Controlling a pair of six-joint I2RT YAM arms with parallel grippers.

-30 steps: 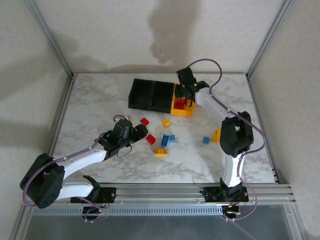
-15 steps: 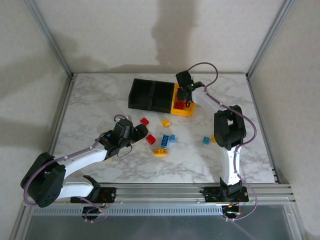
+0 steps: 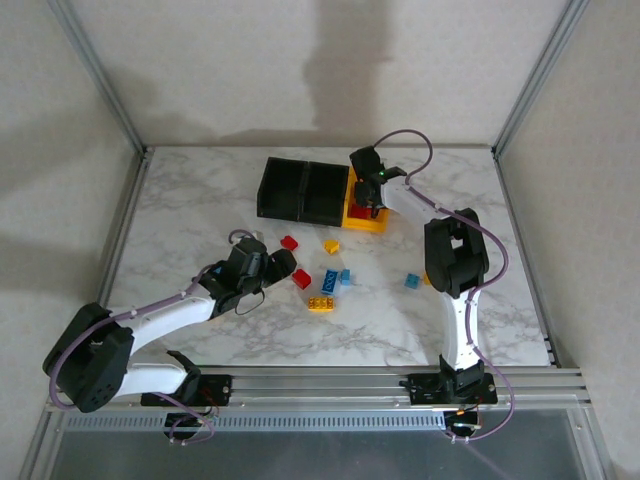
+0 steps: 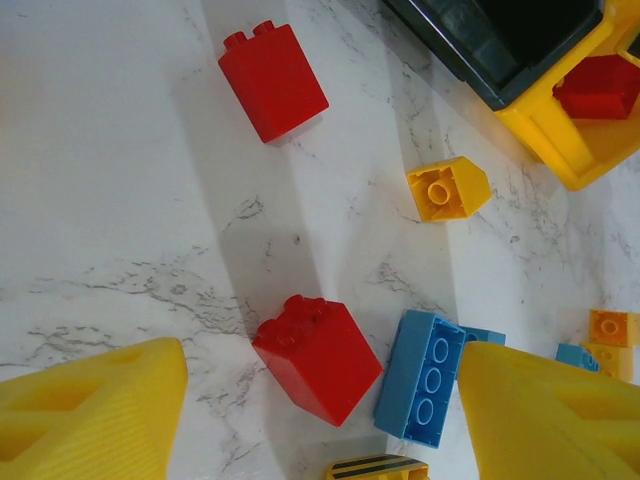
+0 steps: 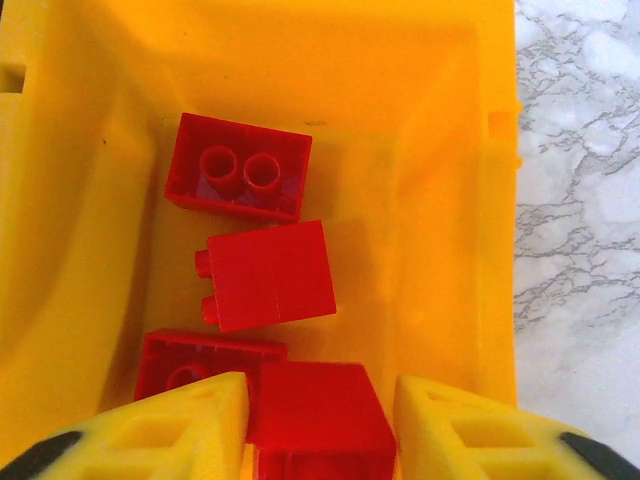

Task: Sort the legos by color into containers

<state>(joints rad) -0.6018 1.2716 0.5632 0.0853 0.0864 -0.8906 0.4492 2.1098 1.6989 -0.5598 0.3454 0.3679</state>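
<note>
Right gripper [image 5: 320, 388] hangs over the yellow bin [image 5: 440, 150] with a red brick [image 5: 320, 428] between its fingers [image 5: 190, 425], pinched or dropped I can't tell, since reds apparently go there, while the left gripper [image 4: 322, 352], spread wide, straddles a loose red brick [image 4: 318, 362].

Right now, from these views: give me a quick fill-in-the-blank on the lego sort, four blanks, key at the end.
1. The bin under the right gripper is ____.
2. Every brick lying in it is ____.
3. The other two bins beside it are ____.
4. The left gripper hovers over loose bricks on the table, its jaws ____ and holding nothing.

Missing words: yellow; red; black; open.
</note>
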